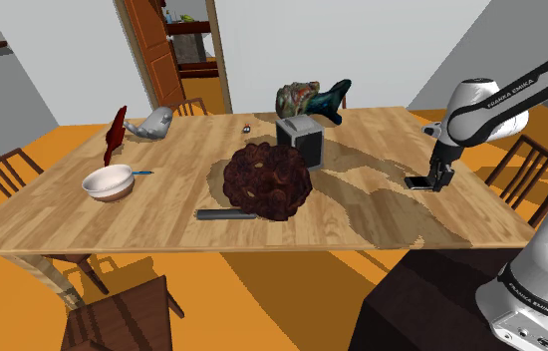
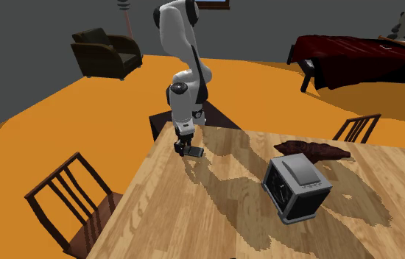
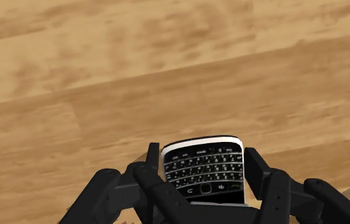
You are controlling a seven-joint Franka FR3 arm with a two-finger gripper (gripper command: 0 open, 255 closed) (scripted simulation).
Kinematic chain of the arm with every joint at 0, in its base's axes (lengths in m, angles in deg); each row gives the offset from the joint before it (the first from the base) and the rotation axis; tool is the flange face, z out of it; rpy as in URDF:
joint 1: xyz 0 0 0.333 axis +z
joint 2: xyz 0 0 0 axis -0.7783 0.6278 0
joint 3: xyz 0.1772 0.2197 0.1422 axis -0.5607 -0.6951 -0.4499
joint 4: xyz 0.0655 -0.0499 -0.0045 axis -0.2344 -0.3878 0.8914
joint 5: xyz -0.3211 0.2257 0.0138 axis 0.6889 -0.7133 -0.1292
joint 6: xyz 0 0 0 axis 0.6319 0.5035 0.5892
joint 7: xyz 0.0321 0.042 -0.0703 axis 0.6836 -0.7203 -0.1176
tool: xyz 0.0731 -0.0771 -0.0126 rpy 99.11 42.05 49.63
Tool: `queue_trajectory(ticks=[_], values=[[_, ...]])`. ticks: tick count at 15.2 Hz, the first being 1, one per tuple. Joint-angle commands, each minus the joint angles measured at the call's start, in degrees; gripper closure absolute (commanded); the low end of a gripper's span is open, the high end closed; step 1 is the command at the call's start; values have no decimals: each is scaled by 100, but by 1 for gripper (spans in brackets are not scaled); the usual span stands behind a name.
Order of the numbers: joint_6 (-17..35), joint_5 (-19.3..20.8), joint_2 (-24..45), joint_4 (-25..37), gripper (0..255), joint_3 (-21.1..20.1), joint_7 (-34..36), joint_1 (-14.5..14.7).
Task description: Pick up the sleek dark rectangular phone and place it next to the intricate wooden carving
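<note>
Wrist view: glossy rectangular phone (image 3: 202, 172) in pincer (image 3: 202, 158)

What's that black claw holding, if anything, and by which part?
The tool clasps the phone by its two long sides, at the keypad end.

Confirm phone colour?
The phone is black with white-lettered keys and a white rim; wrist view shows it best.

A grey box-shaped toaster (image 1: 299, 140) stands on the light wooden table (image 1: 162, 214), well apart from the fingers (image 1: 445, 179). A white round bowl (image 1: 109, 182) sits farther away.
</note>
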Motion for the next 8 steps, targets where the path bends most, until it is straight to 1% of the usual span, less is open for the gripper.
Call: queue_trajectory(ticks=[1,8], values=[[-119,52,-106,20,255,-51,42,-47],[-925,241,-764,192,255,-382,231,-283]])
